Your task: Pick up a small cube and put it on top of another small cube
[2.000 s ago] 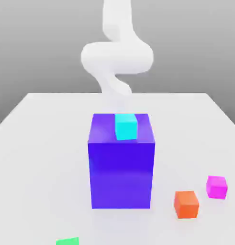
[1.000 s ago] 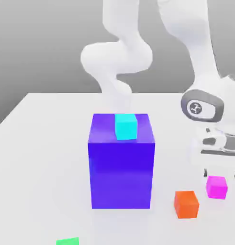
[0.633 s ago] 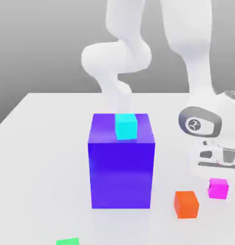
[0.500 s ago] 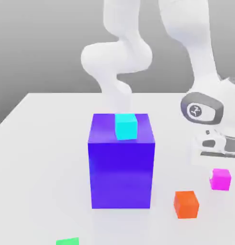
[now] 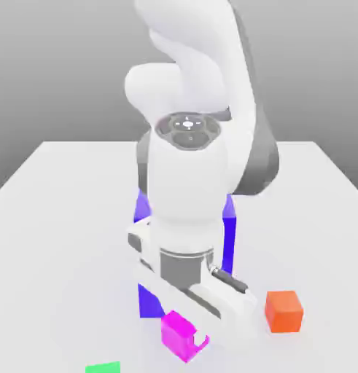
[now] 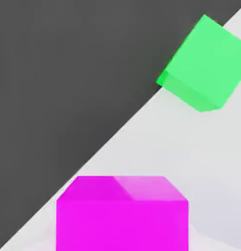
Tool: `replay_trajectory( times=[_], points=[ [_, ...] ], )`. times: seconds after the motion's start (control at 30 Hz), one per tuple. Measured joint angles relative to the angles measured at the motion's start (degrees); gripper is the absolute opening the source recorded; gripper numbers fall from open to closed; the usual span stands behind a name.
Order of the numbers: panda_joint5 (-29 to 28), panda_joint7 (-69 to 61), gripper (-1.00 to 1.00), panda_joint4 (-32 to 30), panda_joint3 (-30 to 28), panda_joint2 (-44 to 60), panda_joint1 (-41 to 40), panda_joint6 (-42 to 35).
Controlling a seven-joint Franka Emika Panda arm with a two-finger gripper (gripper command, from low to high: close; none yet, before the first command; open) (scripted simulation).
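Note:
The small magenta-pink cube [image 5: 176, 330] hangs under my hand, low at the front of the white table [image 5: 57, 240], with my gripper [image 5: 184, 337] shut on it. In the hand view the same magenta cube [image 6: 122, 215] sits close to the camera. A small green cube [image 5: 103, 368] lies at the table's front edge, to the exterior view's left of the held cube. It is the green cube [image 6: 205, 63] that rests by the table edge in the hand view. A small orange cube [image 5: 283, 311] lies on the table to the exterior view's right of my hand.
The big blue-violet block [image 5: 229, 237] stands right behind my arm and is mostly covered by it. My white arm [image 5: 189, 182] rises in the middle of the exterior view. Dark floor [image 6: 58, 83] lies beyond the table's front edge.
My gripper came down over the magenta cube at the exterior view's right, shut on it and lifted it. The arm then swung left, in front of the blue-violet block.

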Motion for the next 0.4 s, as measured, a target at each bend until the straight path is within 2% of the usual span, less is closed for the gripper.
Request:
replay_trajectory(
  times=[0.03,0.07,0.27,0.4],
  points=[
    [-0.1,-0.2,-1.0,1.5,-1.2,3.0,-1.0,1.5],
    [-0.2,-0.2,1.0,2.3,-1.9,4.9,-1.5,2.6],
    [-0.3,-0.2,1.0,2.7,-2.2,5.9,-1.7,3.1],
    [1.0,-1.1,1.0,2.7,-1.7,0.4,-2.5,-2.3]
  ],
)
